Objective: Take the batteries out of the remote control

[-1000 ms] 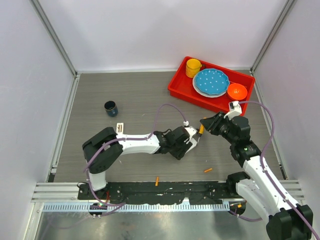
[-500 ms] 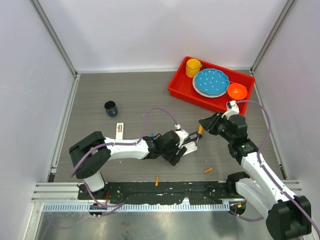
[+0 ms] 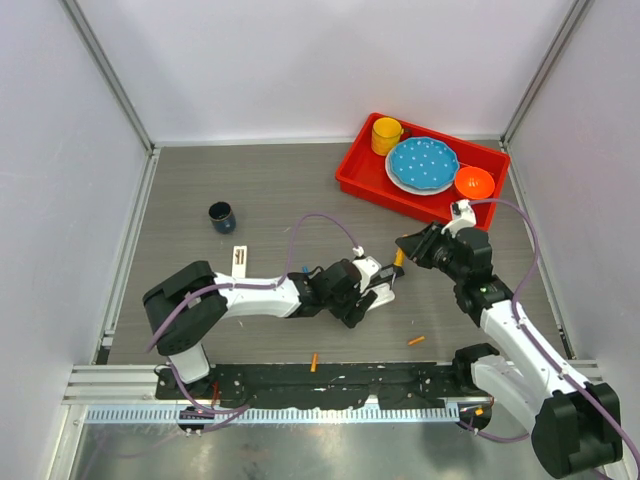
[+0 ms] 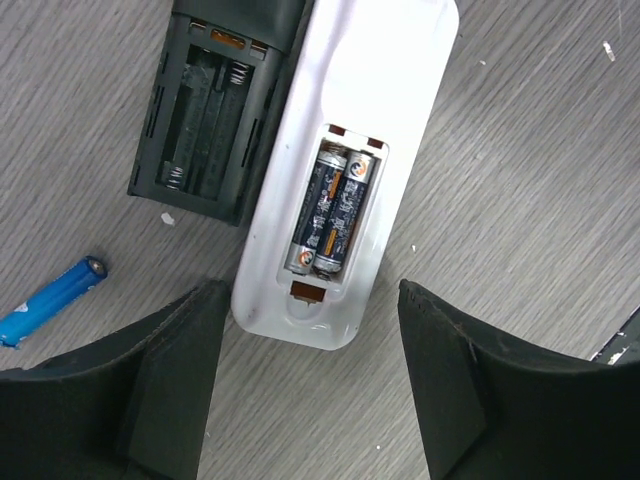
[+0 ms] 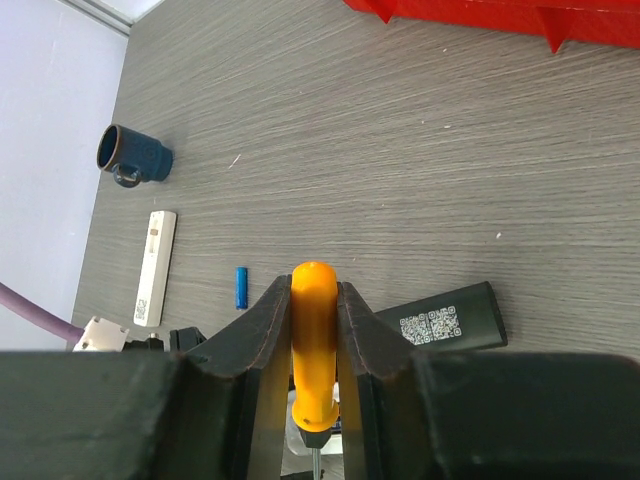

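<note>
A white remote control (image 4: 345,150) lies back-up on the table, its compartment uncovered. Two dark batteries (image 4: 330,210) with orange marks sit side by side inside it. Beside it lies a black remote (image 4: 215,110) whose compartment holds no cells. My left gripper (image 4: 310,400) is open, just short of the white remote's near end, and touches nothing. A loose blue battery (image 4: 50,300) lies to the left. My right gripper (image 5: 315,300) is shut on the orange-handled screwdriver (image 5: 315,340), tip down, close above the remotes. Two orange batteries (image 3: 415,341) (image 3: 313,362) lie near the front edge.
The black remote (image 5: 445,322) with QR labels lies right of the screwdriver. A white cover strip (image 3: 239,260) and a dark blue mug (image 3: 221,216) are at the left. The red tray (image 3: 365,180) at the back right holds a yellow cup (image 3: 385,135), blue plate (image 3: 423,163) and orange bowl (image 3: 474,183).
My left gripper has opened wider and drawn back a little to the left. The right gripper, still holding the screwdriver, has edged slightly left.
</note>
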